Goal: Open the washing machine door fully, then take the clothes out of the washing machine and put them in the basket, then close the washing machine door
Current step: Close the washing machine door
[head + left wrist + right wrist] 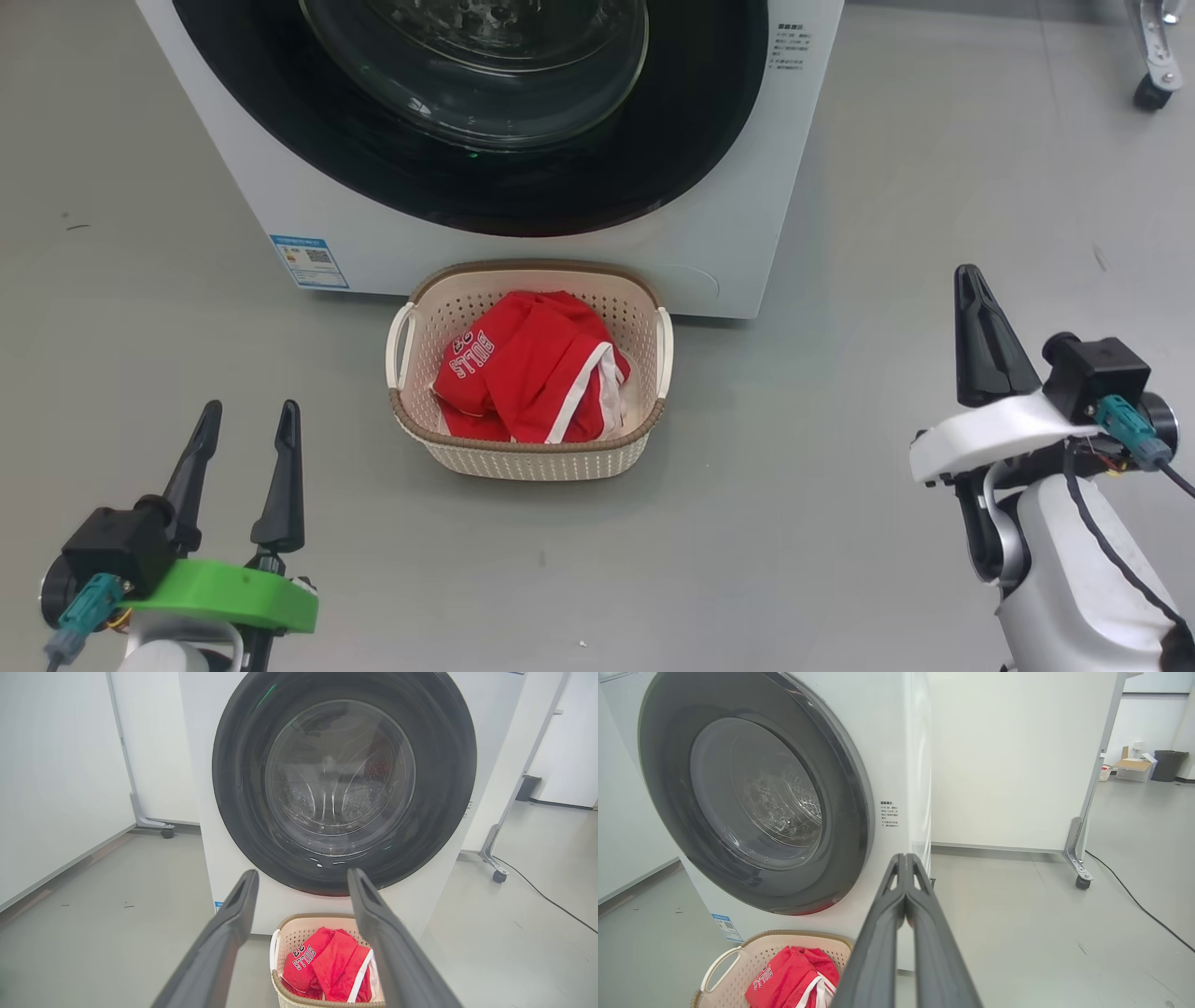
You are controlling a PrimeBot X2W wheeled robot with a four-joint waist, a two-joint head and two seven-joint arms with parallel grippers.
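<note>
The white washing machine [728, 233] stands ahead with its black-framed round door [485, 177] lying flat against the front, glass bowl at its centre; the same door [343, 784] [752, 798] faces both wrist views. On the floor just before it sits the cream basket [532, 457] holding the red clothes [527, 369] with white "BULLS" lettering. My left gripper [247, 415] hovers open at the lower left, well short of the basket, nothing between its fingers. At the right, my right gripper [971, 280] is shut and empty, its fingers [906, 868] pressed together.
Grey floor spreads on both sides of the machine. White partition panels on wheeled feet [497, 875] [1080, 879] stand beside and behind it, and a black cable [1143, 910] runs across the floor at the right. A box and a dark bin [1169, 765] sit far off.
</note>
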